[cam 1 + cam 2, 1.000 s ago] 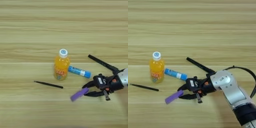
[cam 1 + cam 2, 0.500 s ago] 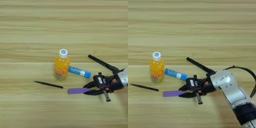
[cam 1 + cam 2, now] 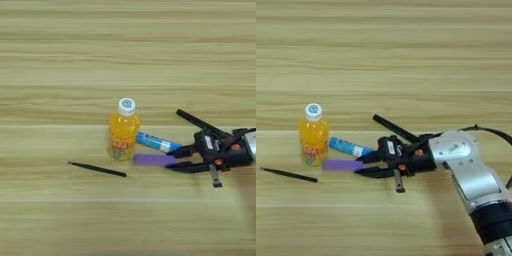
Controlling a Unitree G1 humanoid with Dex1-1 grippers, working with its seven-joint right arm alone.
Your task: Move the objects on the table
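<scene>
An orange-juice bottle (image 3: 122, 131) with a white cap stands on the wooden table (image 3: 60, 60), cap up. A short blue tube (image 3: 157, 143) lies just right of it. The purple bar (image 3: 151, 159) lies level, its left end close to the bottle's base. My right gripper (image 3: 174, 159) comes in from the right, and its two black fingers close on the bar's right end. The thick black marker pen (image 3: 199, 123) lies slanted behind the gripper. The silver forearm (image 3: 468, 170) shows in the right eye view.
A thin black stick (image 3: 97, 169) lies left of the purple bar, in front of the bottle. A black cable (image 3: 496, 132) loops off the forearm at the right edge.
The purple bar, tilted a second ago, has swung level and moved away from me toward the bottle and tube, with the gripper holding it. Bottle, tube, marker and stick stay put.
</scene>
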